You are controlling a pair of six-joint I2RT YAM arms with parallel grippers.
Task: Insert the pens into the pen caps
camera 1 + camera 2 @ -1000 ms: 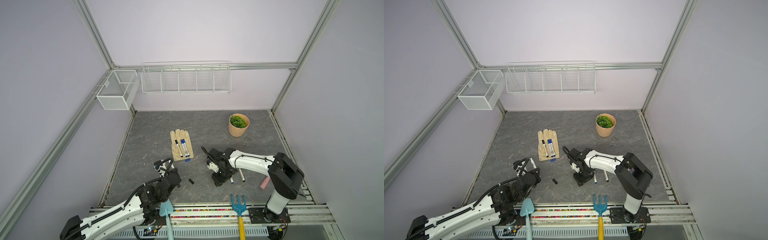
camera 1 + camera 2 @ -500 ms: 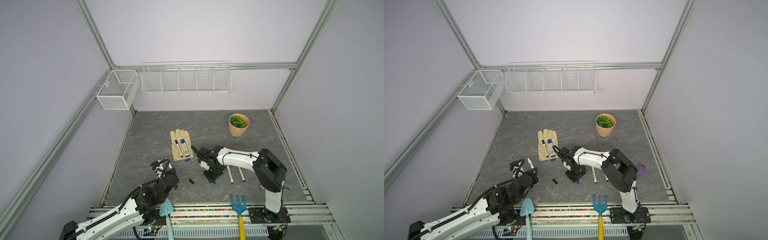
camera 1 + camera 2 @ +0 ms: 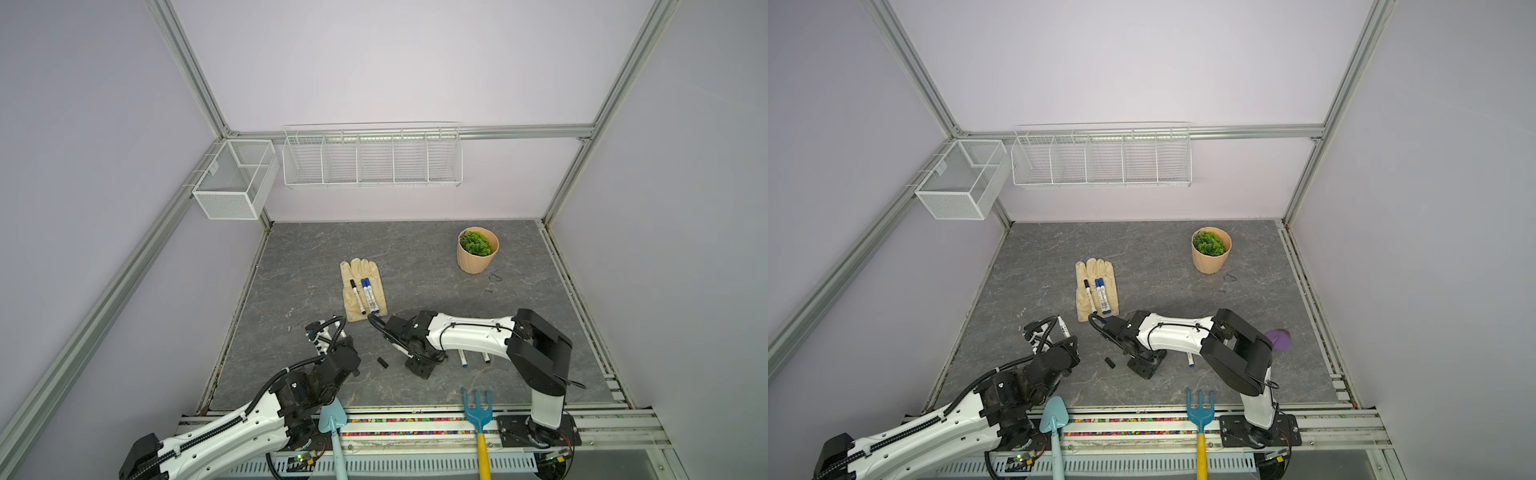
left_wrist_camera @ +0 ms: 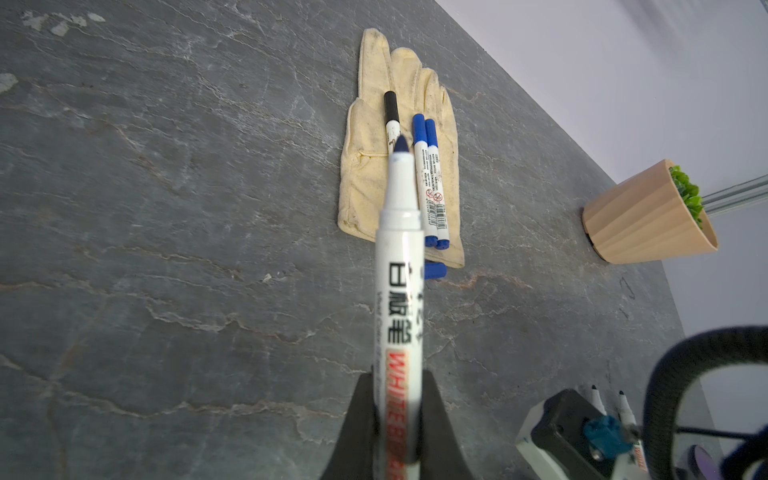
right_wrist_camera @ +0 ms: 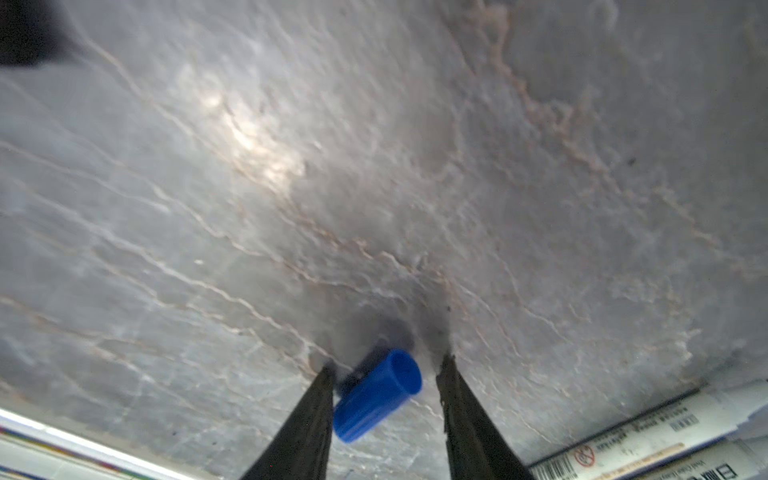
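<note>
My left gripper (image 4: 398,399) is shut on an uncapped white pen (image 4: 399,266), whose dark blue tip points toward the glove; both top views show it too (image 3: 1063,326). My right gripper (image 5: 386,365) is open and points down at the floor. A blue pen cap (image 5: 376,395) lies between its fingers, touching one finger with a gap to the other. Three capped pens (image 3: 365,296) lie on a cream glove (image 3: 353,270). A loose blue cap (image 4: 434,271) sits at the glove's edge and a black cap (image 3: 382,362) lies between the arms. Two uncapped pens (image 3: 462,358) lie beside the right arm.
A potted plant (image 3: 477,250) stands at the back right. A light blue trowel (image 3: 332,419) and a blue hand rake (image 3: 477,409) lie at the front edge. A purple object (image 3: 1278,338) shows behind the right arm. Wire baskets (image 3: 374,158) hang on the walls.
My right gripper has swung left, away from the two loose pens, and come down over the blue cap with its jaws narrower. The left gripper with its pen has barely moved.
</note>
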